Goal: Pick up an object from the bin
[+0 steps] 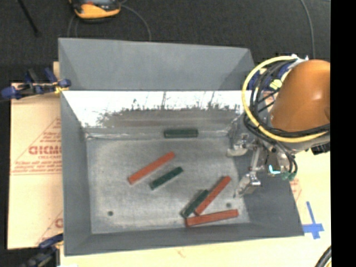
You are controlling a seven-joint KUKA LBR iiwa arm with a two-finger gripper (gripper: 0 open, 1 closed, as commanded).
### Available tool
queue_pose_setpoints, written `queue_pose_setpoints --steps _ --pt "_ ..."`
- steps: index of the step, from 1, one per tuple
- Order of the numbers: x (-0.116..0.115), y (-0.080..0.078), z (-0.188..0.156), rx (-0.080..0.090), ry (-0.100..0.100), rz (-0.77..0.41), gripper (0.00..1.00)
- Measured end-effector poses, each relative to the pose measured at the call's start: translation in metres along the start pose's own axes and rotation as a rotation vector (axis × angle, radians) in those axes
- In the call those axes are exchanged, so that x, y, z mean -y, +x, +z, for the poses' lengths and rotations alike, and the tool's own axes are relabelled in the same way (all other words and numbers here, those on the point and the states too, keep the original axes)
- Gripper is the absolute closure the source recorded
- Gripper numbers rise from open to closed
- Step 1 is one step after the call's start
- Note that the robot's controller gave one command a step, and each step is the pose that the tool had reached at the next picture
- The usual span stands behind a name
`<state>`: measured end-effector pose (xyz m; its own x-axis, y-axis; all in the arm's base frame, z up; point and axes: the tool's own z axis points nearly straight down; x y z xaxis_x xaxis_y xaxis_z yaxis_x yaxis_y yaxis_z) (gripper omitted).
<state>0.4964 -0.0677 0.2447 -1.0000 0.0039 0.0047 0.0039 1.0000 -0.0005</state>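
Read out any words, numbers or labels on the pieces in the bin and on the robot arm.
No text here can be read.
Red bars: plain, no marks visible.
Dark green bars: plain, no marks visible.
Orange cover on the arm: no lettering visible.

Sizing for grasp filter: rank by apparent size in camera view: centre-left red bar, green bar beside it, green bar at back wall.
1. centre-left red bar, clearly the longest.
2. green bar beside it and back-wall green bar: look about alike, so not ranked.
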Motion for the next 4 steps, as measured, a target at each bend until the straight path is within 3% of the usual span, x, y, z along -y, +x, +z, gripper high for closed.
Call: queue_pose_setpoints --steps 1,2,3,4 --pt "0.0 -0.002 -0.004 0.008 0.001 -0.002 0.0" --pt "-0.001 -0.023 0.041 0.018 0.002 -0.012 0.0" --pt "0.027 -0.024 0.165 0.01 0.001 -0.281 1.0" --pt "0.027 -0.024 0.165 0.01 0.001 -0.282 1.0"
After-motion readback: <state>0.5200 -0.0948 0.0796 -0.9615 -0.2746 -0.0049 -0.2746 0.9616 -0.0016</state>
